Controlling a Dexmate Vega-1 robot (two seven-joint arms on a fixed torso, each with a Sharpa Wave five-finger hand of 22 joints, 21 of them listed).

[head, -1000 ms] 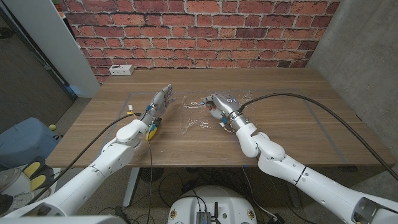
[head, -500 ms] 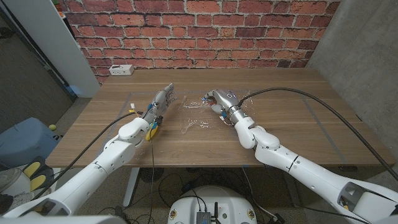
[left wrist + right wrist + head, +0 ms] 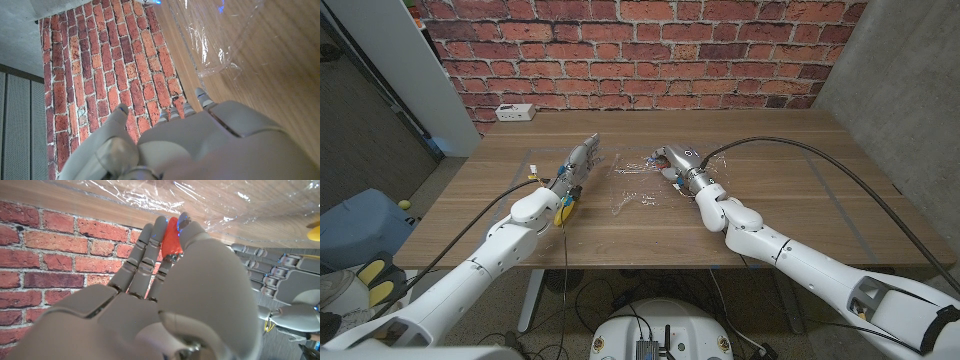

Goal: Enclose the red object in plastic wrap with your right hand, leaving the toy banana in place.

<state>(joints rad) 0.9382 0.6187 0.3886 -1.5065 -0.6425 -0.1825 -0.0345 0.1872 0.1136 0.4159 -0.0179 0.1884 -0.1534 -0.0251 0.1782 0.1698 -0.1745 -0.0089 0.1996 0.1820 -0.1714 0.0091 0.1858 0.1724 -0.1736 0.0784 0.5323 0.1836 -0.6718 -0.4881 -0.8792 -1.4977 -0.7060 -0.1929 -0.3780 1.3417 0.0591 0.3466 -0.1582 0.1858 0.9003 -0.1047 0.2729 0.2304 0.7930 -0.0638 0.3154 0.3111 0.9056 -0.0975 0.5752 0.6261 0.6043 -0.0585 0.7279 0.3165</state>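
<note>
- Red object [image 3: 171,236] pinched between thumb and fingers of the right hand [image 3: 150,295], seen in the right wrist view right up against the crinkled plastic wrap [image 3: 240,205].
- In the head view, right hand [image 3: 676,162] down on the table [image 3: 770,150] near the middle, closed around the red object, mostly hidden there under the hand.
- Plastic wrap [image 3: 635,190] spread out on the wood between the two hands, wrinkled and shiny, one edge under the right hand; corner of it [image 3: 220,45] also caught in the left wrist view.
- Toy banana [image 3: 564,212] lying just beside the left wrist, off the sheet; a yellow tip [image 3: 314,231] at the edge of the right wrist view.
- Left hand [image 3: 580,163] stretched out along the table at the wrap's left side, fingers straight and together, holding nothing; same hand [image 3: 272,270] showing in the right wrist view, fingers extended.
- White box at the far left corner of the table, well apart from everything.
- Red brick wall [image 3: 640,50] behind the table.
</note>
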